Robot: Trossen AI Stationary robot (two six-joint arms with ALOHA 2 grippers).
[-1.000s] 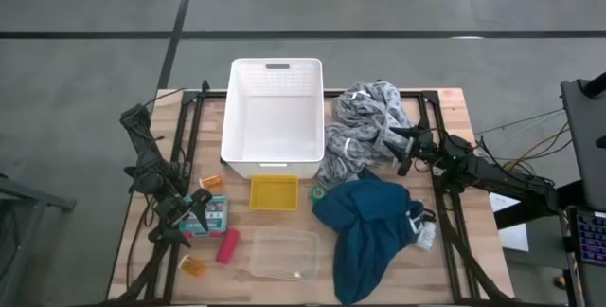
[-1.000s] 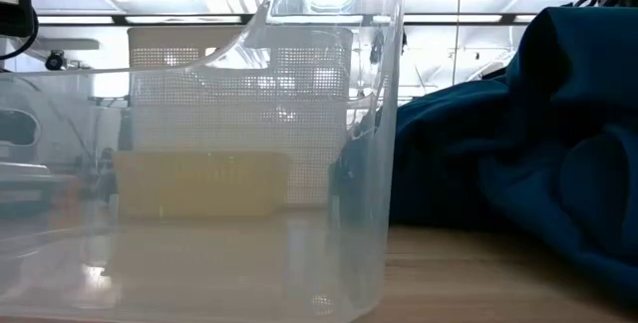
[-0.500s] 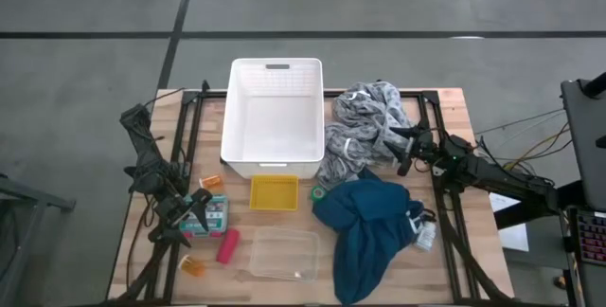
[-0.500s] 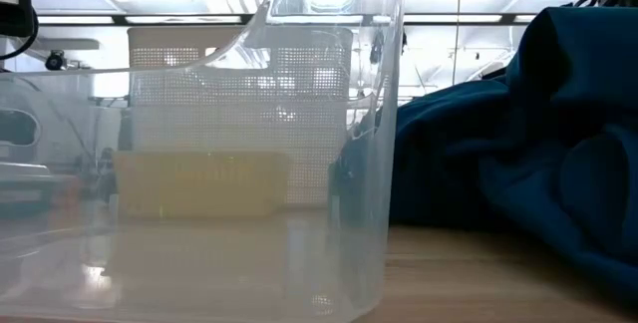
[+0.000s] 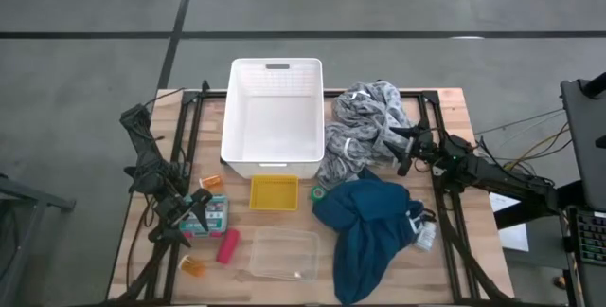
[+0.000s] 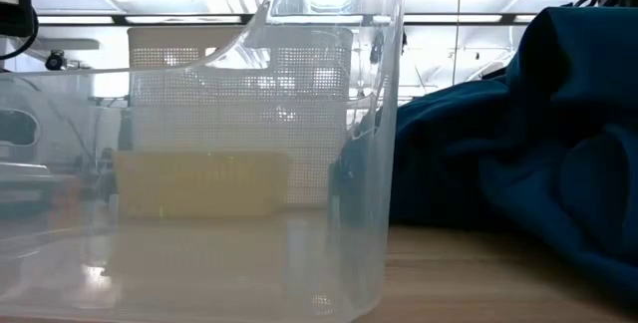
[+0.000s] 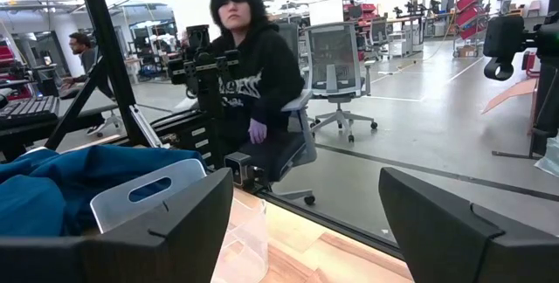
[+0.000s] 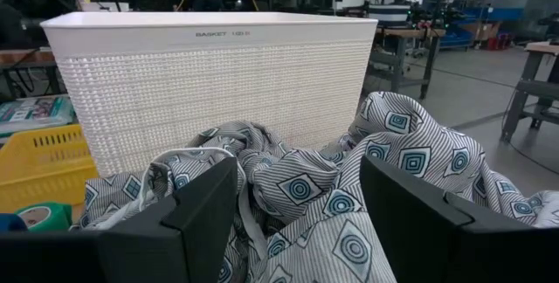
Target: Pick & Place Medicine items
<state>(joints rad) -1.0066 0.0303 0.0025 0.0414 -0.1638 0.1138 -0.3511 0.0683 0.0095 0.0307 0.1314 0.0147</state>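
Left gripper stands part open and empty beside the labelled box at the bench left edge. Square the jaws across the box before closing. Pink cylinder and an orange bottle lie nearby. Right gripper, part open, empty, faces the grey cloth. The basket reads "BASKET"; the smaller print is probably illegible.

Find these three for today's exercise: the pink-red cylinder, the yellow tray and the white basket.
pink-red cylinder (image 5: 227, 246), high view, middle of its body.
yellow tray (image 5: 274, 192), high view, centre of its floor.
white basket (image 5: 273, 166), high view, near rim.
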